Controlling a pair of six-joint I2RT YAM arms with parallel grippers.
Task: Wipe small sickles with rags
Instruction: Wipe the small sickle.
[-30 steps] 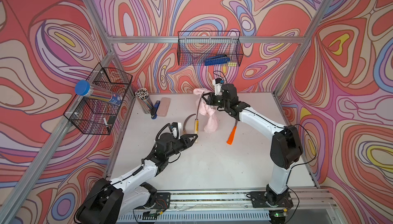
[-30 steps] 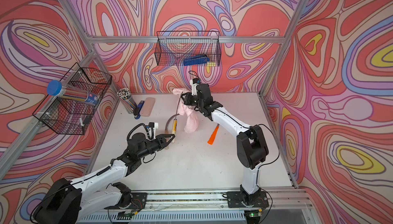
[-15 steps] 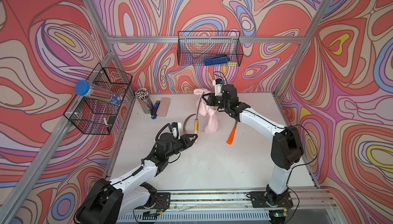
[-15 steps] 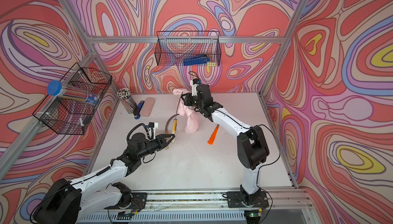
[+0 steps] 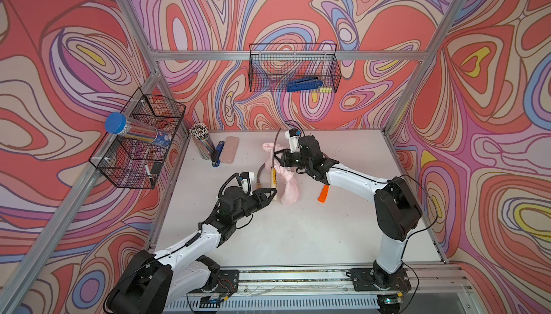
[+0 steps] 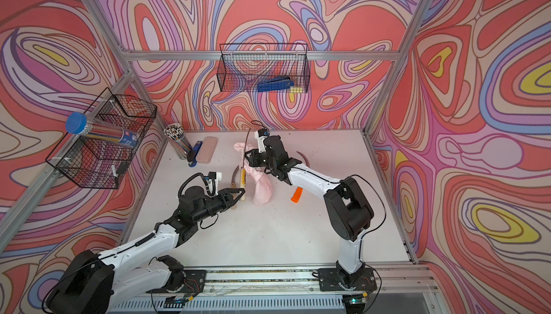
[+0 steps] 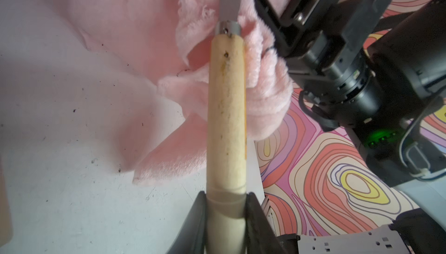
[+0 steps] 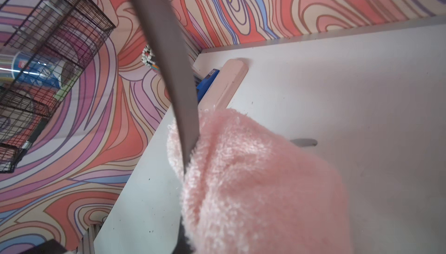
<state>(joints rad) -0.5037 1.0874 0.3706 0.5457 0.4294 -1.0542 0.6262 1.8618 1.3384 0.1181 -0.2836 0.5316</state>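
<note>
I'm gripping the wooden-handled sickle [image 7: 226, 110] by its butt end, left jaws closed snugly around it. The right jaws are clamping the pink rag [image 8: 253, 180] around the blade [image 8: 169, 59] between them. Pulling too hard risks twisting the sickle loose or snagging the terry on the edge.

- Left arm [image 5: 190, 245] and right arm [image 5: 354, 179]: white shells between bulky black joints.
- Left claw [image 5: 272, 191] and right claw [image 5: 277, 157]: black, tapered fingers.
- Behind each claw, a small white camera block [image 5: 247, 176] with a looping black cable [image 5: 226, 179].
- Behind the right claw: silver screws [image 7: 299, 18] (two show clearly), and a green light [image 7: 376, 135] further back.
</note>
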